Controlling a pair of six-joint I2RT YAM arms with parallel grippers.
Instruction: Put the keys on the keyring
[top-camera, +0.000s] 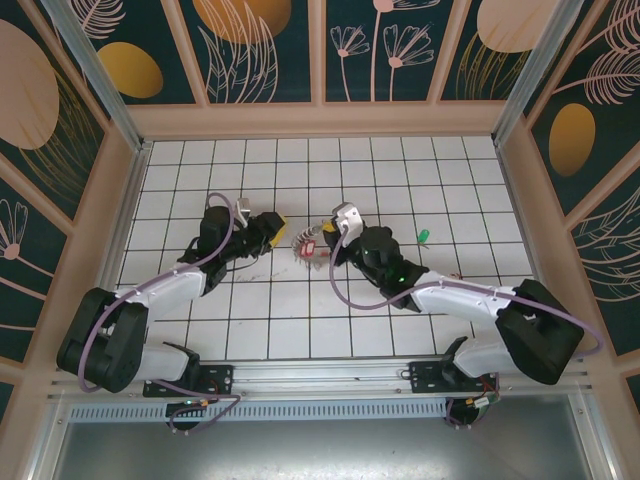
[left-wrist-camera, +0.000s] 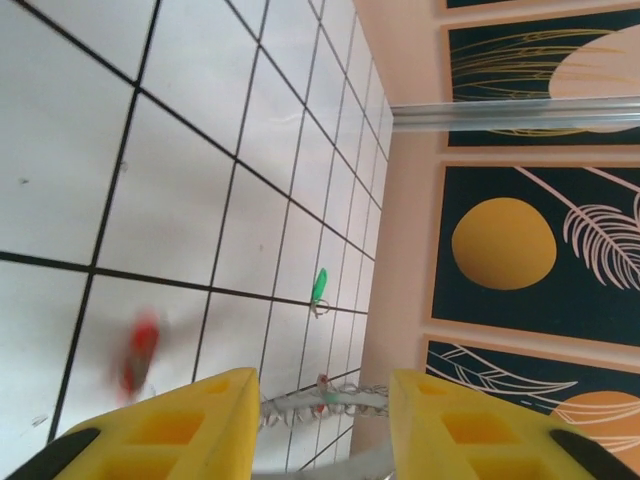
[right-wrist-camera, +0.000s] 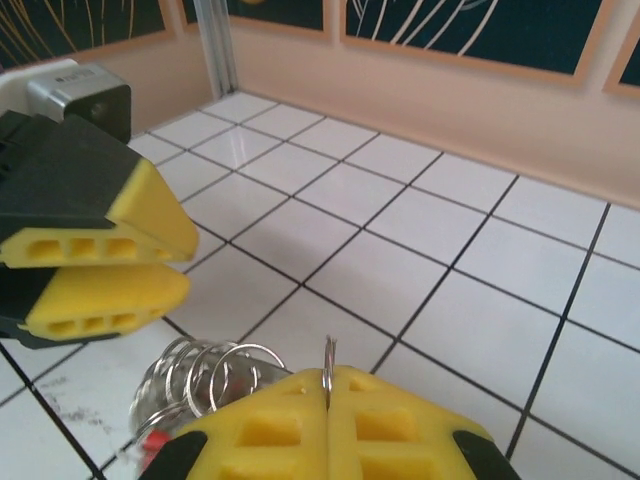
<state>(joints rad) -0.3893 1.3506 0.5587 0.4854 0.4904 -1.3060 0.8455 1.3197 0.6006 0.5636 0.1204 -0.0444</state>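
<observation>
White tiled table (top-camera: 250, 320), black grid lines, one green-tagged key (top-camera: 423, 237) lying on it, right of centre.

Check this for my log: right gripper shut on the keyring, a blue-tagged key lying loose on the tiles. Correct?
The loose key has a green tag, not blue; the top external view shows it. The right gripper is shut on the keyring.

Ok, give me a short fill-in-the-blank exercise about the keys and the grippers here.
1. The right gripper is shut on the wire ____.
2. The key lying apart from both grippers has a ____ tag.
3. The fingers of the left gripper are ____ in colour.
Missing words: keyring; green; yellow.
</observation>
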